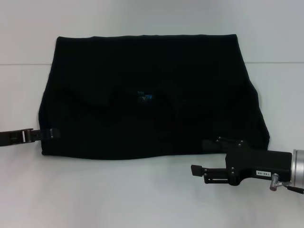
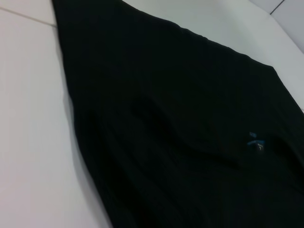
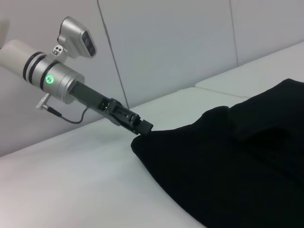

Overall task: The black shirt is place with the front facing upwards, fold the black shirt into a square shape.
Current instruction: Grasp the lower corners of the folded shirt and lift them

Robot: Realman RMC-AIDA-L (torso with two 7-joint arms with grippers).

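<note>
**Shirt partly folded, both grippers at near edge**

Shirt [image 1: 147, 95] lying flat on white table [image 1: 142, 199], centre of head view, already folded to a wide dark block; straight far edge, near edge slightly wavy. Small blue label [image 1: 144, 98] visible approx. mid-cloth; also seen in left wrist view [image 2: 256, 141]. No lettering readable on the shirt.

Left gripper [image 1: 51, 134] low at shirt's left near corner, tips touching cloth edge; in right wrist view [image 3: 142, 128] tip meets the corner fold. Jaws are open at the cloth edge, though dark on dark, so hard to see.

Right gripper [image 1: 209, 156] at right near corner, body just off the cloth on bare table. One finger [image 1: 214, 145] over shirt edge, other [image 1: 199, 169] on table side; jaws apart, nothing held.
</note>
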